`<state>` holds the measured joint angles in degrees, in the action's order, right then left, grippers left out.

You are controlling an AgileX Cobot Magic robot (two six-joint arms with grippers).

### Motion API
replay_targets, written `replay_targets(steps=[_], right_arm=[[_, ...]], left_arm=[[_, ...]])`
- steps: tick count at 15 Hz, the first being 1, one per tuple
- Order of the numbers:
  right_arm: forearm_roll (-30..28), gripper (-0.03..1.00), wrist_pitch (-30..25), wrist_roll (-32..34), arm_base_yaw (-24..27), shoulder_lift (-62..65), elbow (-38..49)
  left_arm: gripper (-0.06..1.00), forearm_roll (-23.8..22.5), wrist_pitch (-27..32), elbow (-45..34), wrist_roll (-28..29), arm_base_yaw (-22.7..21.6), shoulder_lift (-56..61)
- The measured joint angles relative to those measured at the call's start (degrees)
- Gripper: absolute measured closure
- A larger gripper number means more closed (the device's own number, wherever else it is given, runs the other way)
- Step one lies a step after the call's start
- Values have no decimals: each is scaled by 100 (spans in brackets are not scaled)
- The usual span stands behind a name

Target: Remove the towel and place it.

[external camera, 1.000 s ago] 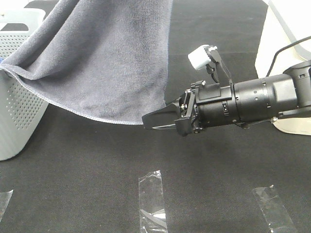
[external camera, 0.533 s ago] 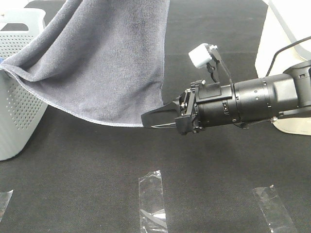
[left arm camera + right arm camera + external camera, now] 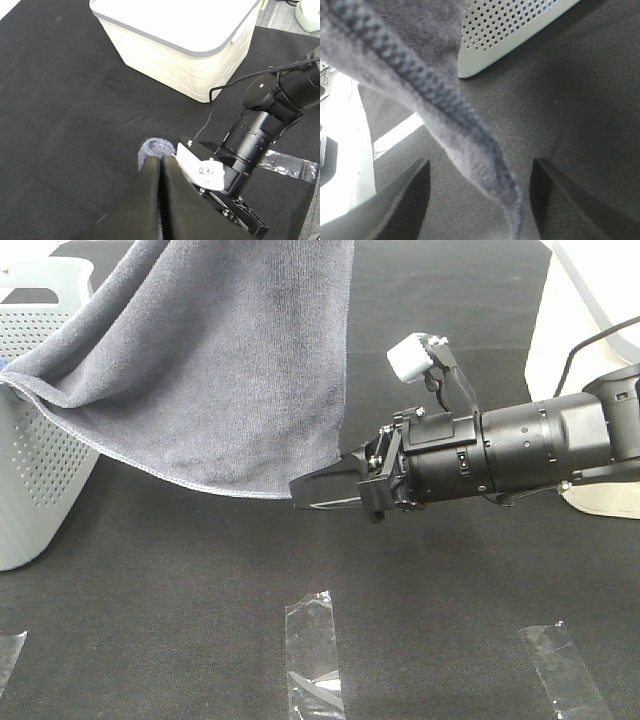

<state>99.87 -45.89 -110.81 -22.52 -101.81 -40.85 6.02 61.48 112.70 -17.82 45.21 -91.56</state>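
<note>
The greyish-lavender terry towel point(image 3: 220, 360) hangs lifted and spread wide, its stitched hem sagging in a curve. One end drapes over the perforated basket point(image 3: 30, 490).

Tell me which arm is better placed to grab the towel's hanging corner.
Right. The right gripper is open with the towel's lower hem between its fingers; the left gripper is shut on it.

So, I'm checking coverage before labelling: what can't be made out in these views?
- towel: top cut off by exterior high view's upper edge.
- basket: inside hidden by the towel and frame edge.
- right gripper: whether its fingers touch the blurred hem, right wrist view.
- left gripper: left wrist view shows only a towel tuft.
</note>
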Motion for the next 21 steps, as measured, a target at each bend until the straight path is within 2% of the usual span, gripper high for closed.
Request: replay_targets(steps=[7,10,11,12,15,17,19,21], right_arm=[[6,41,-17,0,0,0,-160],[6,46,-46,0,0,0,-178],[6,61,-52,0,0,0,-178],[6,61,-52,0,0,0,-178],[6,96,-57,126,0,0,-178],[6,97,-57,653,0,0,-178],[-183,97,-57,1513,0,0,-223],[-1238,97,52,3025,0,92,-493]], left_arm=[[94,6,0,0,0,0,0],[94,6,0,0,0,0,0],[94,6,0,0,0,0,0],[94,6,0,0,0,0,0],[94,-17,0,0,0,0,0],[94,-367,-6,0,143,0,0],[94,-1100,46,0,659,0,-6],[94,-2068,327,0,1197,0,-92]])
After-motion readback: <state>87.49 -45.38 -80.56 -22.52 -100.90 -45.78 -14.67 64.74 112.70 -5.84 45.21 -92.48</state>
